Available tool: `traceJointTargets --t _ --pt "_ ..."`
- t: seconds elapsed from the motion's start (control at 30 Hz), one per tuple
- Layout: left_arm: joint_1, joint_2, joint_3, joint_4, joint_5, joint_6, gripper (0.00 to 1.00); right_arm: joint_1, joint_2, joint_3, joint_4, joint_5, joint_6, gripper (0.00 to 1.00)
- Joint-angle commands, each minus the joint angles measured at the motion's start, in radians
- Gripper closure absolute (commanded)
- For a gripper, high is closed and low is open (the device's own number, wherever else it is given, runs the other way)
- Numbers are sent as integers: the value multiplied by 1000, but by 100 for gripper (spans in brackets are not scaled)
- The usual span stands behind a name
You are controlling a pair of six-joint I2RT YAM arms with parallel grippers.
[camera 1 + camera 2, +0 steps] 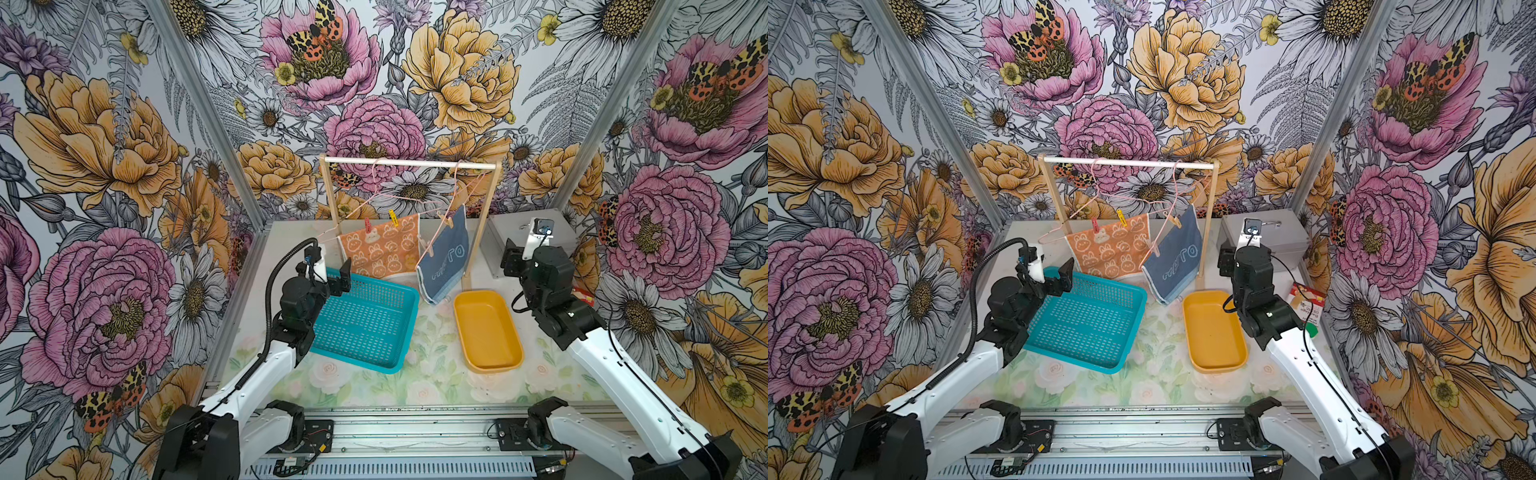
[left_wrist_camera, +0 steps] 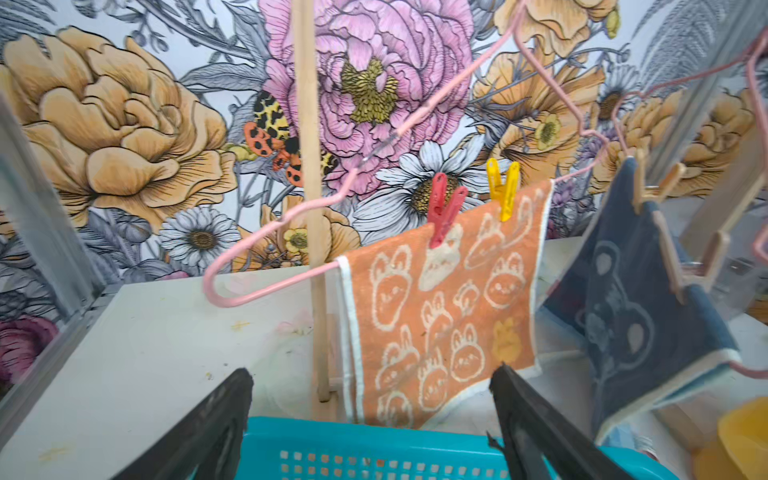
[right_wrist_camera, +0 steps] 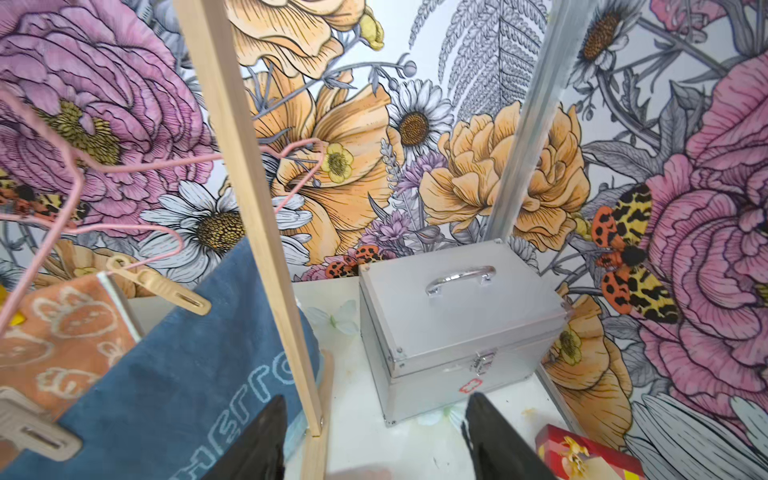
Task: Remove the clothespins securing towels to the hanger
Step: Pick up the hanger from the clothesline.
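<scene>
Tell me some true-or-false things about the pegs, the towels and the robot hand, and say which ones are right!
1. The red plastic clothespin is clipped on the orange bunny-print towel. True.
2. Two pale wooden clothespins hold the denim-blue towel. True.
3. The yellow plastic clothespin is clipped on the denim-blue towel. False: it grips the orange towel's top edge.
4. The left gripper squeezes the red clothespin. False: its jaws stand open, apart from it.
5. The silver metal box is open. False: its lid is shut.
</scene>
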State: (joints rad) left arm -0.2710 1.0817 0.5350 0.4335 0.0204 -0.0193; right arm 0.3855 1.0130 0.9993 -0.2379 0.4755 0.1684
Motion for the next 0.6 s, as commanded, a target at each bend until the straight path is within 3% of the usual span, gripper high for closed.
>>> traceJointTargets --t 0.0,0.2,0.57 --pt "-5 33 39 -25 166 -30 9 65 56 92 -56 -5 23 31" --pt "4 89 70 -26 311 -47 9 151 207 242 -64 -76 78 33" --pt "4 112 86 -26 351 -56 10 155 436 446 -60 -153 169 37"
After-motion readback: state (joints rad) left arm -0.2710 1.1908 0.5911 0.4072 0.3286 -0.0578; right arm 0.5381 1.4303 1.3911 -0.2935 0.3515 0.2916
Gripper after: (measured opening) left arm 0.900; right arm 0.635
